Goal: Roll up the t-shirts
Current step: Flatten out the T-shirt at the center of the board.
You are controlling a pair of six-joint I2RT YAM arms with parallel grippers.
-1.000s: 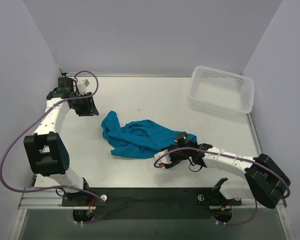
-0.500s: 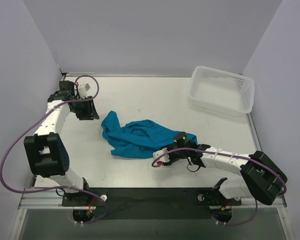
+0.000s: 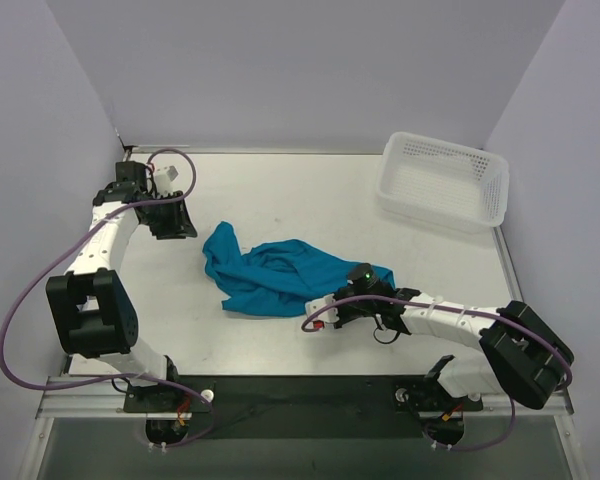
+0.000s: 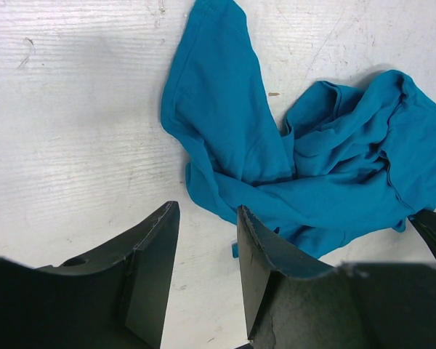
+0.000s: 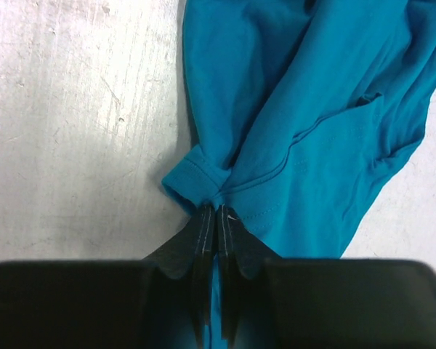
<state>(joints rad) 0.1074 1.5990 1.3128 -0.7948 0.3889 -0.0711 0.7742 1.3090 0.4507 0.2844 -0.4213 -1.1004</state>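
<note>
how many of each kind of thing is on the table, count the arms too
teal-blue t-shirt: 1
white mesh basket: 1
robot arms: 2 (left arm, right arm)
total: 4

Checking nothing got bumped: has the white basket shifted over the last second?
No. The white basket sits unchanged in the table's far right corner.
</note>
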